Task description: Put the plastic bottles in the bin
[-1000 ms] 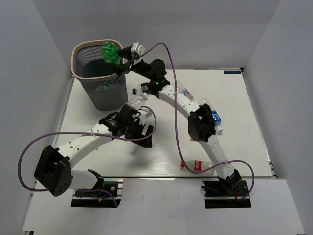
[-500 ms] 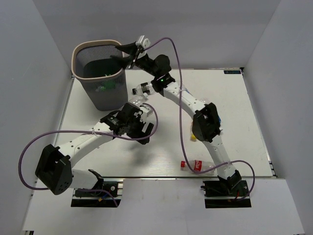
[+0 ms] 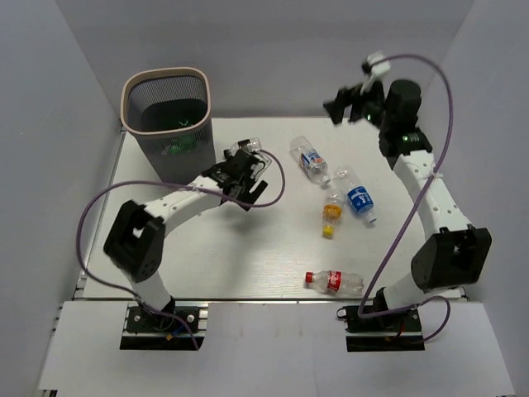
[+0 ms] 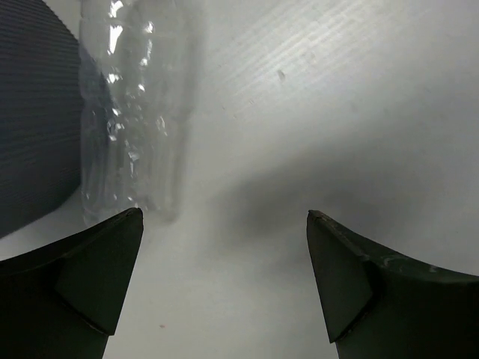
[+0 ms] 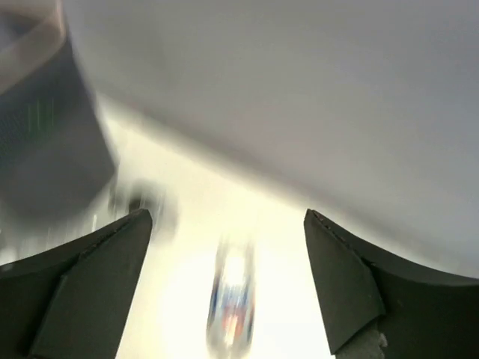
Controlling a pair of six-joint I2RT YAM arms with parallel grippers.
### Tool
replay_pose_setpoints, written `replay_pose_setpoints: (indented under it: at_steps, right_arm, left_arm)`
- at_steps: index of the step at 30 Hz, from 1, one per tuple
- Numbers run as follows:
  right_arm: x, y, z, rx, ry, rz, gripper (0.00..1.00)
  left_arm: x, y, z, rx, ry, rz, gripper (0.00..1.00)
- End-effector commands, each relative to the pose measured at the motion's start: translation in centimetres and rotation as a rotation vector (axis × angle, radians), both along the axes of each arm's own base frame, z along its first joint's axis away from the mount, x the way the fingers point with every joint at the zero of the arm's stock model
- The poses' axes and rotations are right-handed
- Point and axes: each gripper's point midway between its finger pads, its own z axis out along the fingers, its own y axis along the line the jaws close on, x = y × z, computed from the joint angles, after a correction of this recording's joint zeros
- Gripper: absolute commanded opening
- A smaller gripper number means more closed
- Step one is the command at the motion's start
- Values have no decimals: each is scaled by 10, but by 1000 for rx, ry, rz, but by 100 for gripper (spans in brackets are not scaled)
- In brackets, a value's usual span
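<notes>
Left wrist shows left pincer [image 4: 224, 224] gaping empty before 1 clear bottle [image 4: 135, 112] beside bin [image 4: 30, 112]; right pincer [image 5: 228, 224] gapes too.

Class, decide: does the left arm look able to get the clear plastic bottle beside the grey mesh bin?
Probably yes: the open left pincer sits just short of the clear plastic bottle, only bare table between them.

The top view is bright, evenly lit from above and sharp except for the motion-blurred right gripper, with faint soft shadows on the white table [image 3: 248, 248] beside the arms and bin [image 3: 165, 76]. The left wrist view is dimmer but crisp, with a grey shadow patch and white glints on the clear bottle [image 4: 135, 112]. The right wrist view is smeared with blur and blown out pale at the centre (a bottle [image 5: 232, 307] there is just a blue-and-red streak).
</notes>
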Motion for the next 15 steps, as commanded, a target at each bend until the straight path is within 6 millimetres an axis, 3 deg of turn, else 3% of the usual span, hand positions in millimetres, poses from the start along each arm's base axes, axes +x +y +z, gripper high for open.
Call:
replay_pose_setpoints:
  at_steps: [1, 2, 3, 4, 5, 7, 15]
  right_arm:
    - [-58, 1, -142, -170, 370, 133, 87]
    - [-76, -7, -126, -175, 315, 140, 85]
    - [-85, -9, -132, -180, 319, 149, 80]
    - [-104, -7, -170, -187, 392, 196, 79]
    - [-115, -10, -169, -186, 389, 201, 77]
    - [-137, -13, -185, -184, 431, 221, 74]
    - [-170, -22, -210, -183, 499, 240, 72]
  left_arm:
    - [41, 7, 14, 110, -116, 74, 100]
    - [46, 9, 13, 136, -125, 93, 100]
    - [56, 5, 18, 129, -151, 105, 100]
    - [59, 2, 11, 159, -158, 114, 100]
    - [64, 1, 11, 164, -169, 123, 100]
    - [76, -1, 13, 181, -201, 140, 100]
    - [101, 4, 6, 286, -256, 233, 100]
